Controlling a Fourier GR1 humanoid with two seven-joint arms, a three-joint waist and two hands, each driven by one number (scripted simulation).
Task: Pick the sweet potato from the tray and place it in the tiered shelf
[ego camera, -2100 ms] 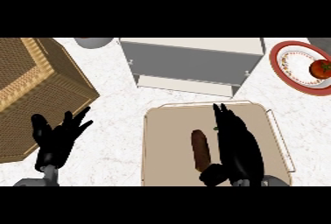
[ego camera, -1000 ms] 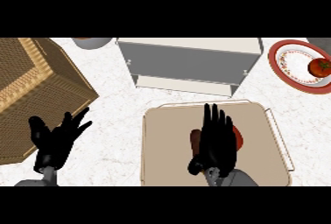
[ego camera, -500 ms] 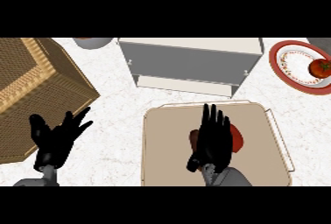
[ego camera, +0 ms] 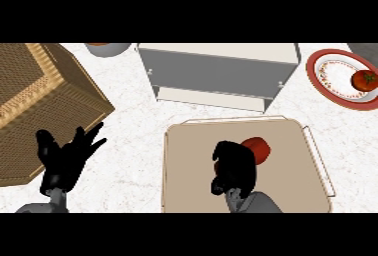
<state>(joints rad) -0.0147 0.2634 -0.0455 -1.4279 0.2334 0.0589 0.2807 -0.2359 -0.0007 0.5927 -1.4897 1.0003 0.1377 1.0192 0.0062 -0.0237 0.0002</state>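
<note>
White speckled counter [ego camera: 133, 125] is what you're looking at, and the biggest thing on it is the wicker basket [ego camera: 37, 100] filling the left side. Next up, the grey tiered shelf [ego camera: 218, 70] sits at top centre, with the beige tray [ego camera: 295, 175] just below it, close but not touching as far as you can tell. Top right you've got a red-rimmed plate [ego camera: 328, 85] with a tomato [ego camera: 365, 79] on it, and a grey bowl [ego camera: 109, 48] peeks in at the top edge, left of the shelf.

Your right hand [ego camera: 235, 167] is down over the middle of the tray with its fingers curled under. Only a sliver of the sweet potato is visible; the rest is hidden under that hand, so you can't tell whether the fingers actually have it. A red rounded thing [ego camera: 258, 147] pokes out right beside the knuckles, up and to the right.

Your left hand [ego camera: 65, 160] rests at the lower left, fingers spread and straight, overlapping the basket's edge, holding nothing.
</note>
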